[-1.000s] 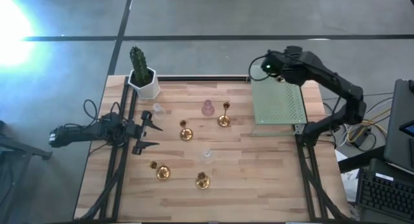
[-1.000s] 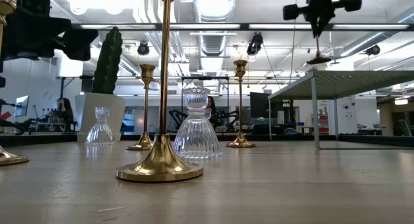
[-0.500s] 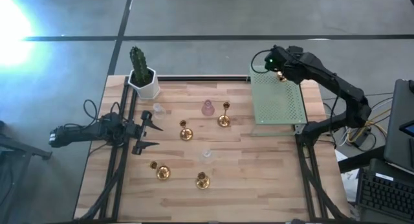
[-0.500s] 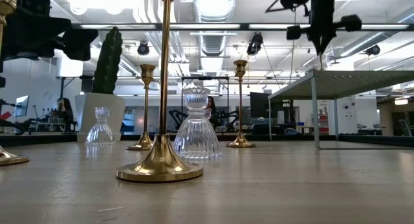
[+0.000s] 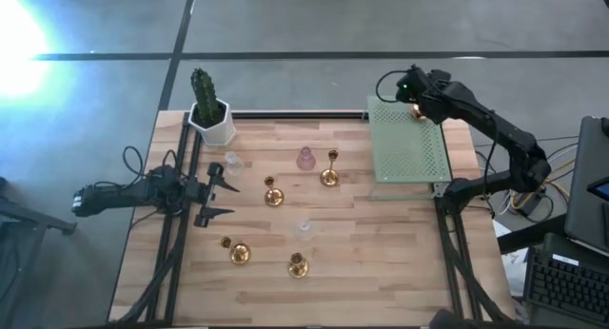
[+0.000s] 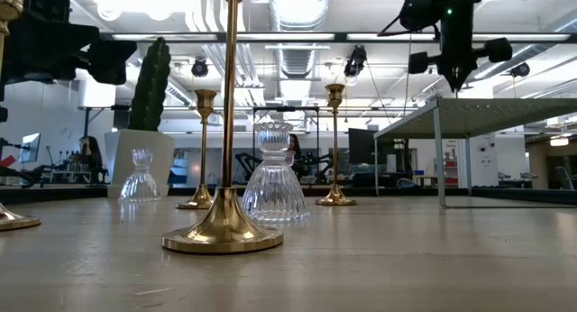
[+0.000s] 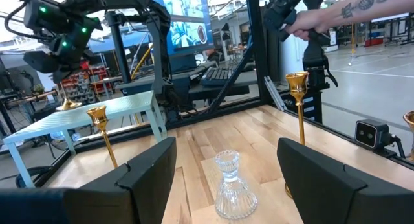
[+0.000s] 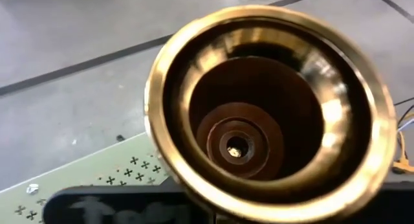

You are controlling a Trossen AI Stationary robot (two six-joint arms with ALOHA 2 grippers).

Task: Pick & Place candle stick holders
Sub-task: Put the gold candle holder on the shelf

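Note:
My right gripper (image 5: pixel 416 107) is shut on a gold candle holder (image 8: pixel 259 120) over the far side of a green perforated stand (image 5: pixel 407 153). That holder's cup fills the right wrist view. Its round base (image 7: pixel 68 105) shows at the stand's top in the left wrist view. My left gripper (image 5: pixel 222 198) is open and empty at the table's left side. A clear glass holder (image 7: pixel 229 185) stands on its base in front of its fingers. Several gold holders (image 5: pixel 273 196) (image 5: pixel 330 175) (image 5: pixel 238 253), a pink glass one (image 5: pixel 305 159) and another clear one (image 5: pixel 231 161) stand on the table. My right gripper holds the gold holder from above, pointing down at a slant, and the holder stands upright below it. The wide cup (image 8: pixel 272 62) hides where the fingers meet it. Whether its base rests on the green stand or hangs just above it, I cannot tell.
A white pot with a green cactus (image 5: pixel 210 112) stands at the far left corner. A person's arm (image 7: pixel 343 13) shows beyond the table in the left wrist view. Bare wood lies at the near right of the table (image 5: pixel 381 262).
My right gripper has carried the gold holder toward the table's right edge, along the green stand's far side. In the low view it also stands lower than before.

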